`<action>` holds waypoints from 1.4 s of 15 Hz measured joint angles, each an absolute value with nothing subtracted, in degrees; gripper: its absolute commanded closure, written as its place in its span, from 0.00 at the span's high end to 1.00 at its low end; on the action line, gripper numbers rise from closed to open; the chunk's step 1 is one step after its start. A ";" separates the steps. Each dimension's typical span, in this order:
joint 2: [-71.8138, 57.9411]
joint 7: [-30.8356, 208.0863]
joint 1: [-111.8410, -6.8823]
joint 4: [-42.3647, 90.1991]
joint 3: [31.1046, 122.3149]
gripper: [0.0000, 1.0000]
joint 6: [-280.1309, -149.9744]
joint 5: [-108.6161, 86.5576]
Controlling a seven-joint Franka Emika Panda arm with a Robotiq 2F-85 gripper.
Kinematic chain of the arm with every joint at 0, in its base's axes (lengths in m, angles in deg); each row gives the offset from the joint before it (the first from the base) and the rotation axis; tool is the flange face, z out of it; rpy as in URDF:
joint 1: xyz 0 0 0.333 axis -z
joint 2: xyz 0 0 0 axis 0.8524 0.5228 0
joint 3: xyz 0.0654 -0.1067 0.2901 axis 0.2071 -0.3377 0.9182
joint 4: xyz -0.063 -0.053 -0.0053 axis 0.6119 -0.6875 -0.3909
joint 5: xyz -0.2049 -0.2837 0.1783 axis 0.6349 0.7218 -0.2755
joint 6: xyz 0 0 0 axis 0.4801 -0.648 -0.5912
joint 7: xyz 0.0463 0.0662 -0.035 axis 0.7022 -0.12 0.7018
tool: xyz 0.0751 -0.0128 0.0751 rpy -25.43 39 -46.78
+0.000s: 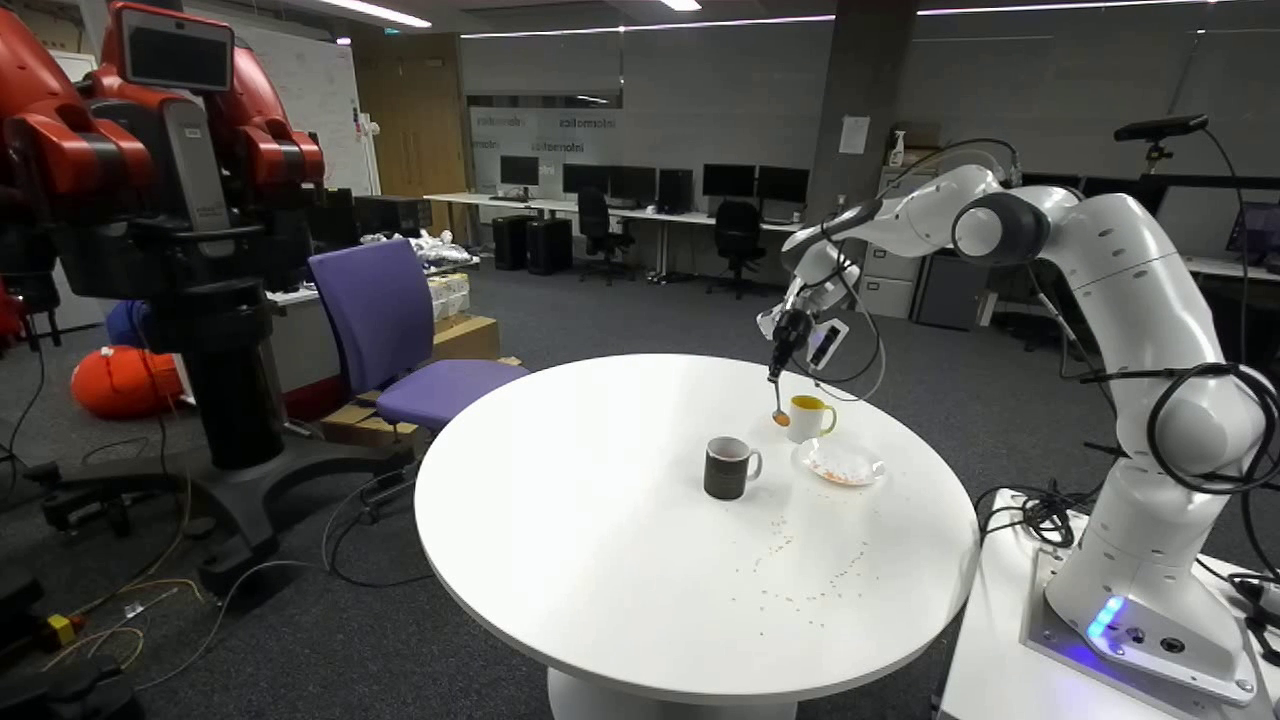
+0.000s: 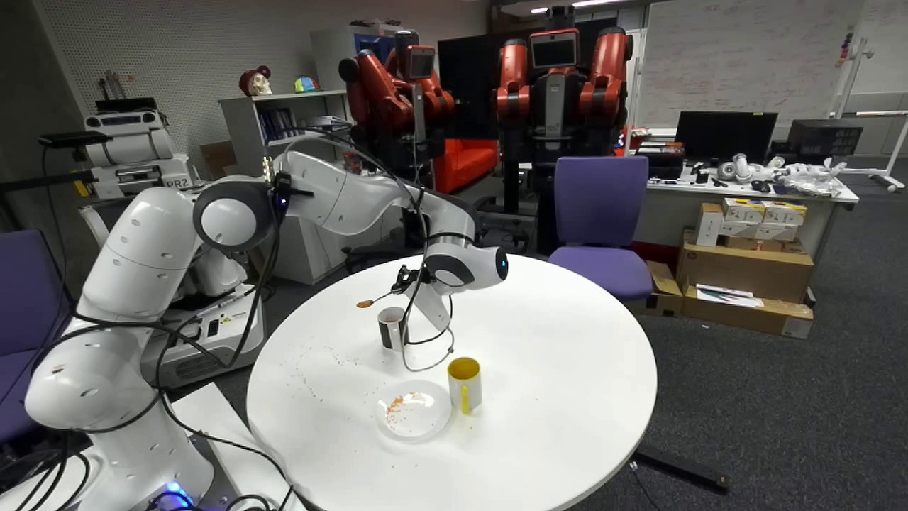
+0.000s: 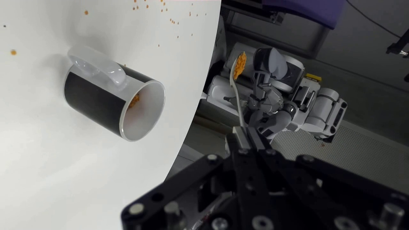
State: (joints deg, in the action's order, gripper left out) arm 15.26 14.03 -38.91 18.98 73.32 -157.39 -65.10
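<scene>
My gripper (image 3: 245, 135) is shut on the handle of a thin metal spoon (image 3: 237, 95). The spoon's bowl carries small orange bits (image 3: 240, 65). In both exterior views the gripper (image 1: 775, 375) (image 2: 401, 285) holds the spoon (image 1: 780, 417) (image 2: 364, 304) above the table, apart from the mugs. The black and white mug (image 3: 96, 102) stands upright with orange bits inside; it also shows in both exterior views (image 1: 726, 470) (image 2: 389, 331). The yellow-lined white mug (image 1: 804, 424) (image 2: 465, 387) stands upright and is out of the wrist view.
A clear plate (image 1: 868, 474) (image 2: 438, 423) with orange bits lies beside the yellow-lined mug. Orange bits lie scattered on the round white table (image 1: 560, 520) (image 2: 567, 397). A purple chair (image 1: 375, 310) (image 2: 601, 206) and a red robot (image 2: 557, 99) stand beyond the table. A cable loop (image 2: 429, 367) hangs from the wrist.
</scene>
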 measured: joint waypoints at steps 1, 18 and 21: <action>15.32 13.69 -38.90 18.64 73.41 0.01 -157.28 -64.52; 22.22 6.82 -36.88 7.66 74.31 0.01 -144.91 -56.65; 23.96 6.99 -36.67 4.48 74.41 0.01 -141.83 -54.95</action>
State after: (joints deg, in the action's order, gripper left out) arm 23.96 6.99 -36.67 4.48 74.41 -141.83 -54.95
